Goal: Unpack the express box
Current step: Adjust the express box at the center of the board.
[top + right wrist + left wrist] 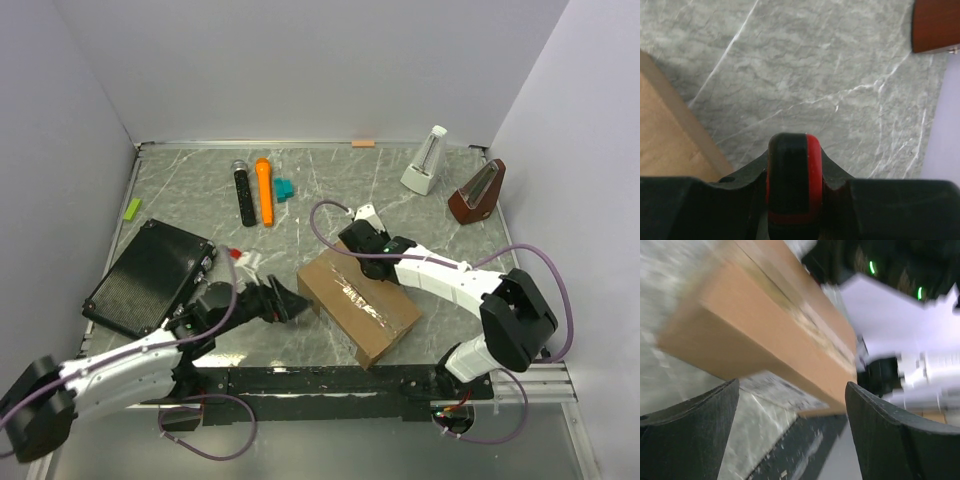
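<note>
Currently the left gripper [292, 301] is hanging wide open, grasping nothing, with the cardboard box [360, 305] lying just ahead of its fingers. The right gripper [362, 243] is clenching a black-and-red tool [790, 175], the box's edge sitting just beside it. Unbraced, the box is likely risking a slide under the tool's push. No writing is showing clearly enough to read.
</note>
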